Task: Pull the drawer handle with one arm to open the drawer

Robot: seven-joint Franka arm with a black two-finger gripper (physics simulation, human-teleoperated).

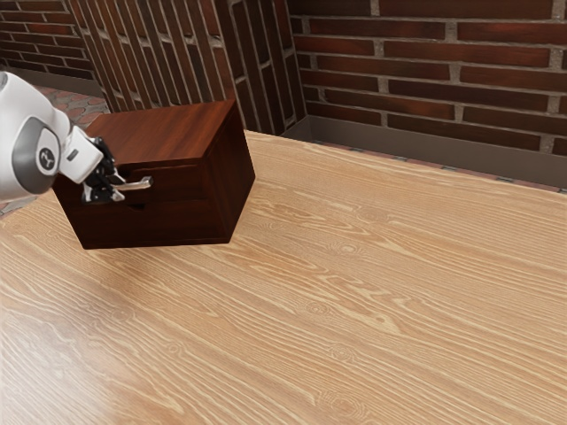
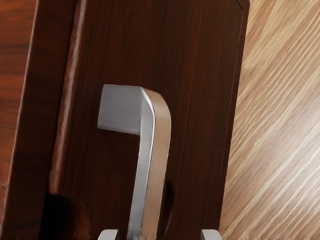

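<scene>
Brick walls (image 1: pixel 425 71) behind; my gripper (image 1: pixel 113 189) stands apart around the drawer handle (image 2: pixel 150 150), so I should clamp first, then pull straight.

My exterior camera sits raised at the side of the arm (image 1: pixel 31 146), looking down across the wooden table (image 1: pixel 372 292) toward the brick wall (image 1: pixel 425 80), with the dark cabinet (image 1: pixel 177 142) well away at the exterior view's left. My wrist camera faces the drawer front (image 2: pixel 200 100) from very close. Both views share its metal handle (image 1: pixel 135 185).
</scene>
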